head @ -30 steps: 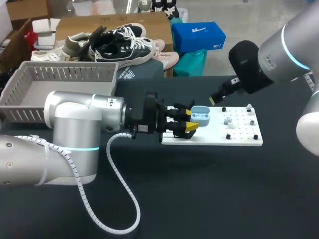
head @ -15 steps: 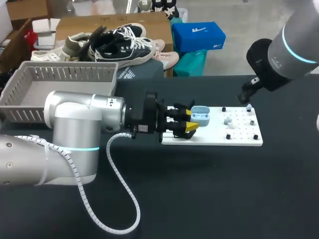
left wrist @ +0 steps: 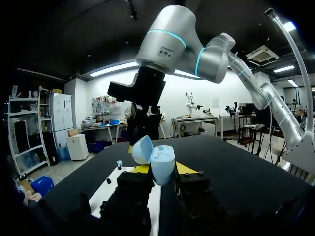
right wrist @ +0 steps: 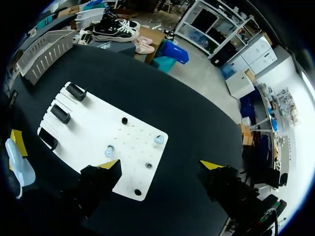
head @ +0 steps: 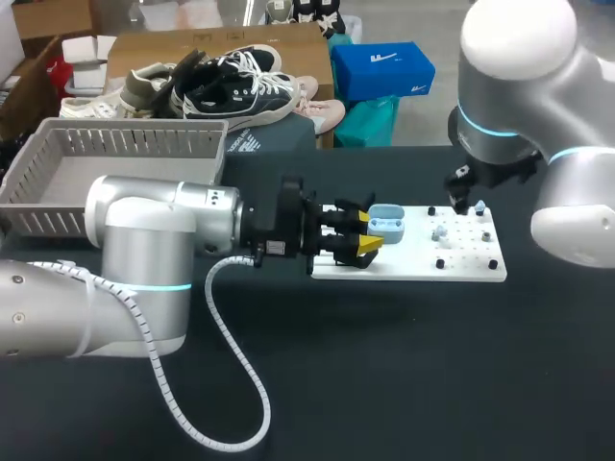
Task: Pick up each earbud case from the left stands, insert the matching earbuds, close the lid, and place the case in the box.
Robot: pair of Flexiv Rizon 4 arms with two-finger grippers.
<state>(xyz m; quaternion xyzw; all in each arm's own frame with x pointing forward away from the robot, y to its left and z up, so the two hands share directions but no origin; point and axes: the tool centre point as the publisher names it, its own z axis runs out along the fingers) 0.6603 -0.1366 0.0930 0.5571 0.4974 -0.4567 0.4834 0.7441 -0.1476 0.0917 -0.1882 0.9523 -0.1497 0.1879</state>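
Note:
A pale blue earbud case (head: 388, 225) sits between the yellow tips of my left gripper (head: 369, 231), which is shut on it over the near-left end of the white board (head: 413, 261). In the left wrist view the case (left wrist: 161, 164) stands upright with its lid (left wrist: 141, 149) tipped open. Small earbuds (head: 440, 232) rest on the board's right half. My right gripper (head: 460, 198) hangs open above that half, pointing down. In the right wrist view one finger is over the board (right wrist: 93, 128) by an earbud and the other over the bare table past the board's right end, well above them.
A grey slatted basket (head: 115, 154) stands at the table's back left. Black stands (right wrist: 61, 114) line the board's left end, and black pegs (right wrist: 124, 120) dot its right half. Dark table cloth (head: 404, 365) surrounds the board.
My right arm has swung right, then back over the board's right half, and its gripper now points down. The left arm and the case have kept still.

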